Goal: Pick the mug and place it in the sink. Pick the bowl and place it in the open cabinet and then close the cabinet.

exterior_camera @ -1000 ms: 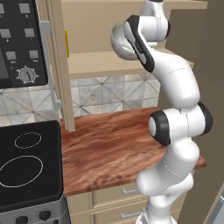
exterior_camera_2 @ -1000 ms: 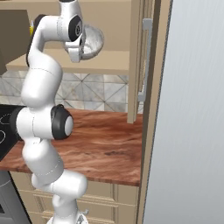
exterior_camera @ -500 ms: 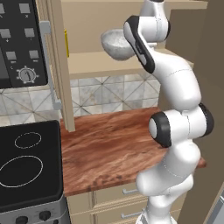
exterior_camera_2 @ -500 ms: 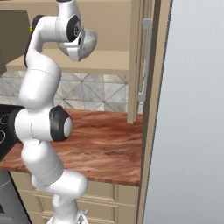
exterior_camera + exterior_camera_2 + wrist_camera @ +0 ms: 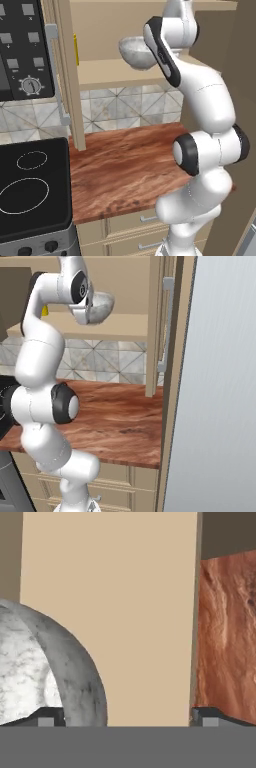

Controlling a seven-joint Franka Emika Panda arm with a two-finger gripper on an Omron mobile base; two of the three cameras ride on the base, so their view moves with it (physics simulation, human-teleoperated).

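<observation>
- Since 1 second ago my gripper [image 5: 127, 714] has let go of the bowl [image 5: 137, 51]; its 2 fingertips [image 5: 47, 717] now stand wide apart
- I see the bowl on the cabinet [image 5: 107, 72] shelf, left of the hand; cabinet doors open; wooden counter [image 5: 125, 165] below

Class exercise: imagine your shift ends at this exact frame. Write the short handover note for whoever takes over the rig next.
Gripper: open, jaws spread wide at the cabinet shelf, holding nothing.
Mottled grey-white stone-like bowl: at the beige wooden wall cabinet's inner shelf, just beside the gripper; whether it rests flat cannot be told.
Cabinet doors: both open.
Done: bowl brought to the shelf and let go.
Left: back the arm out, then close the cabinet doors.
</observation>
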